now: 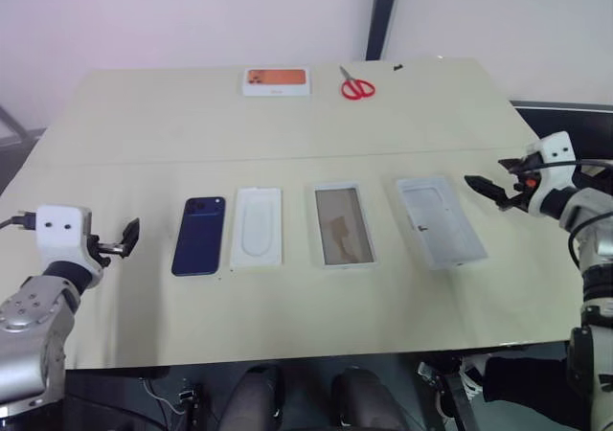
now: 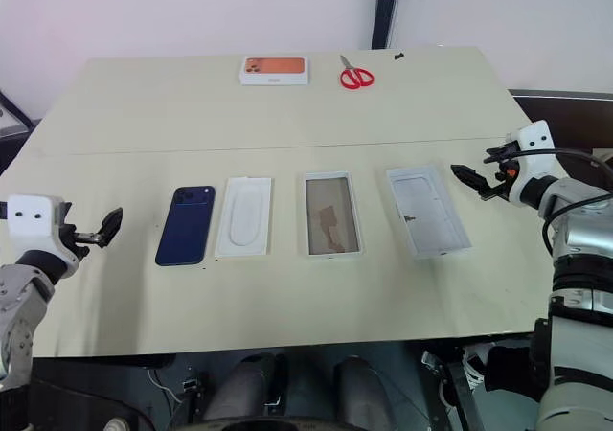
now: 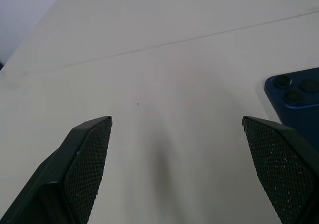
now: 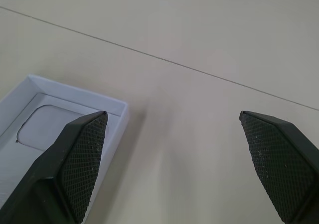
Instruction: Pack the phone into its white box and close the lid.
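Phone (image 1: pixel 198 235) lies flat near the table's (image 1: pixel 144 124) front-left edge. It looks glossy, slippery and stiff, so I'd pinch the long edges. Left gripper (image 1: pixel 126 237) and right gripper (image 1: pixel 487 190) both spread, empty.

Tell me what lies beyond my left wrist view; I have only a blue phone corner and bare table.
Observer: The phone lies flat, back up, at the left end of a row of four items.
Operator: Name its neighbour.
Observer: A flat white insert lies right beside it.
Operator: Find the box.
Observer: The white box, tan inside, sits open after the insert; the lid lies inside-up past it.
Operator: Report the right arm.
Observer: The right gripper hovers open beside the lid.
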You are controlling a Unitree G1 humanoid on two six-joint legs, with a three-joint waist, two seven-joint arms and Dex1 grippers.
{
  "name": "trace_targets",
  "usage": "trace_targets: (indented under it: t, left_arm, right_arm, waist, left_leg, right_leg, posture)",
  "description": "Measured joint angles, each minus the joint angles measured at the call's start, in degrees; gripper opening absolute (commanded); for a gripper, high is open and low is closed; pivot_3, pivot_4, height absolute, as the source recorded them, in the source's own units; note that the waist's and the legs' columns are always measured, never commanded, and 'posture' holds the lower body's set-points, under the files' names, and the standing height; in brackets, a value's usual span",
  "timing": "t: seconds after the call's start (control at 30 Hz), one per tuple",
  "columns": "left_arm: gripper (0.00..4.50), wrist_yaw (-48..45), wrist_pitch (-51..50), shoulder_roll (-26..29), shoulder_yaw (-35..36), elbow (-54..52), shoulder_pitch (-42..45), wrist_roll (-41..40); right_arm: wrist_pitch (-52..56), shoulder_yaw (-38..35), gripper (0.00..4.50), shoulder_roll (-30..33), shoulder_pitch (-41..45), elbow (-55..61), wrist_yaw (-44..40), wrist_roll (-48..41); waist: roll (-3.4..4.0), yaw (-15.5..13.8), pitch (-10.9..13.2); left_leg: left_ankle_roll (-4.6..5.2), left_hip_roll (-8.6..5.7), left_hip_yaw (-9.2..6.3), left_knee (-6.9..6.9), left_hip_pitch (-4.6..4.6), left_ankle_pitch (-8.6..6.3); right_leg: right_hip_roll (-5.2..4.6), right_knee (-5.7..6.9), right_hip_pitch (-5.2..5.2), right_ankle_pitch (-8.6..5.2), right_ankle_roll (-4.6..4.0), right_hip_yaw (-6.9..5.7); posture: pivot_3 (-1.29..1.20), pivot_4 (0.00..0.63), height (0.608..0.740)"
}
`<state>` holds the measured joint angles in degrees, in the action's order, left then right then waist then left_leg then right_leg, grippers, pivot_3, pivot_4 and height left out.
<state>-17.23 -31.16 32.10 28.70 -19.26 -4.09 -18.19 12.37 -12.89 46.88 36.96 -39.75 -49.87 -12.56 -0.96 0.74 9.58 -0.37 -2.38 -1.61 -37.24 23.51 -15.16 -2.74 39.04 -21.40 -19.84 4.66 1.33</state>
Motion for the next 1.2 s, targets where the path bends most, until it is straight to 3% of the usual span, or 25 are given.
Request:
trace_targets:
  t: [0.47, 0.93, 1.1, 1.2]
  left_arm:
    - [4.39, 0.9, -2.3, -0.6, 0.7, -2.4, 0.1, -1.1]
    - [4.39, -4.5, -8.1, -0.9, -8.2, -2.1, 10.8, -8.1]
    - [4.39, -5.4, -18.0, -1.3, -14.8, -2.2, 19.1, -12.6]
    - [4.39, -2.0, -30.3, -2.6, -16.1, -1.6, 24.3, -15.4]
  right_arm:
    - [-1.1, 3.2, 4.44, -2.4, 1.0, 1.8, -1.4, 0.6]
    - [8.6, 8.8, 4.44, -7.6, -8.7, 34.2, -1.6, -1.6]
    - [13.0, 12.7, 4.44, -8.6, -12.5, 47.9, -1.1, -2.8]
    - [15.4, 14.8, 4.44, -9.9, -13.9, 53.5, -0.8, -4.0]
  waist:
    - [0.0, 0.0, 0.0]
    - [-0.02, -0.3, 0.0]
    - [-0.03, 0.0, 0.0]
    - [-0.03, 0.1, 0.0]
  left_leg:
    - [0.0, 0.0, 0.0, -0.02, 0.0, 0.0]
    - [-0.01, 0.0, -0.06, -0.05, 0.01, 0.0]
    - [-0.01, 0.0, -0.08, -0.1, 0.01, 0.01]
    - [-0.01, 0.0, -0.09, -0.07, 0.01, 0.01]
  right_leg:
    - [0.01, 0.0, 0.0, 0.0, 0.0, 0.0]
    - [0.01, 0.03, 0.0, 0.0, 0.01, -0.05]
    - [0.04, 0.06, 0.01, 0.0, 0.01, -0.04]
    - [0.08, 0.11, -0.05, 0.0, 0.02, -0.04]
  posture:
    - [0.0, 0.15, 0.74]
    - [0.0, 0.15, 0.74]
    - [0.0, 0.15, 0.74]
    - [0.0, 0.15, 0.74]
